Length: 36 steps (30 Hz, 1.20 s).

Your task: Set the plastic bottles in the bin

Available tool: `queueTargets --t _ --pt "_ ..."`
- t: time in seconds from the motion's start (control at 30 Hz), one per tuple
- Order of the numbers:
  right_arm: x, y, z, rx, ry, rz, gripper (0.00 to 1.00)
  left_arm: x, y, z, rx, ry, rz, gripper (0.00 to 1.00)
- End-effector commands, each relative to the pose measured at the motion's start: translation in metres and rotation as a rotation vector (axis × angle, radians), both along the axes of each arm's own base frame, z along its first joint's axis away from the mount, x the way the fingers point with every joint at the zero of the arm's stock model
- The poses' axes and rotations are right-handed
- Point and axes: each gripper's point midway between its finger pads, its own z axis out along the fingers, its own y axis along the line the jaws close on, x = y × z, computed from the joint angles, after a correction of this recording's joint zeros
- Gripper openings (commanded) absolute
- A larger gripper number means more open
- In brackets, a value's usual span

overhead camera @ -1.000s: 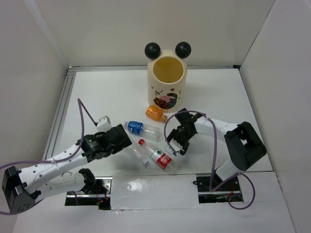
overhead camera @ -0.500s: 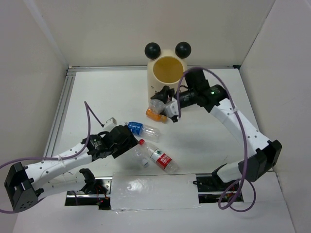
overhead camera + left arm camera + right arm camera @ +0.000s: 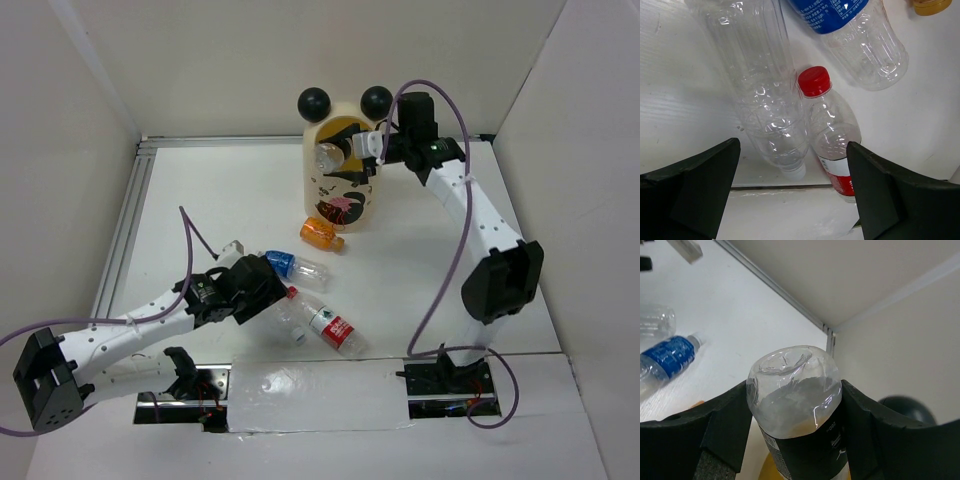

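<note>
Black-labelled bottle sits gripped in the right claw with the bin directly below, while the left claw gapes open above a clear bottle and a red-capped bottle.

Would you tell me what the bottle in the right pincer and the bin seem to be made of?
The held bottle: thin, clear, glossy plastic, judging by its see-through, dented base with highlights. The bin: smooth matte cream wall, perhaps plastic or coated card; the look leaves it open.

Bright, even, diffuse light, faint soft shadows, small glints on the clear bottle.
</note>
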Motion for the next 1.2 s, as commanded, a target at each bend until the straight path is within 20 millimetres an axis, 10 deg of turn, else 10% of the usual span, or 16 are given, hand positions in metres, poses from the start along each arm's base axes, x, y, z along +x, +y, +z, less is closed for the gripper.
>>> queueTargets --t 0.0,0.07,0.23,0.6,0.87,1.13,1.17 --pt "0.02 -0.01 0.021 0.055 -0.048 0.025 0.33 0.005 -0.008 0.01 -0.049 -0.009 0.014 1.0" --pt "0.035 -0.014 0.003 0.037 -0.023 0.021 0.41 0.006 -0.01 0.011 -0.056 -0.014 0.014 1.0" --pt "0.046 -0.025 -0.011 0.029 -0.017 0.005 1.0 0.01 -0.015 0.005 -0.049 -0.009 0.014 1.0" --pt "-0.021 -0.042 0.026 0.037 0.016 0.022 1.0 0.039 -0.022 -0.028 0.118 -0.014 0.005 1.0" --pt "-0.047 -0.082 0.008 0.028 0.111 -0.071 1.0 0.052 0.005 -0.069 0.293 0.06 0.031 0.97" --pt "-0.063 -0.106 -0.013 0.04 0.199 -0.126 1.0 0.053 0.008 -0.076 0.324 0.073 0.012 0.48" --pt "-0.066 -0.11 -0.01 0.046 0.201 -0.134 1.0 0.051 0.01 -0.074 0.327 0.076 0.012 0.28"
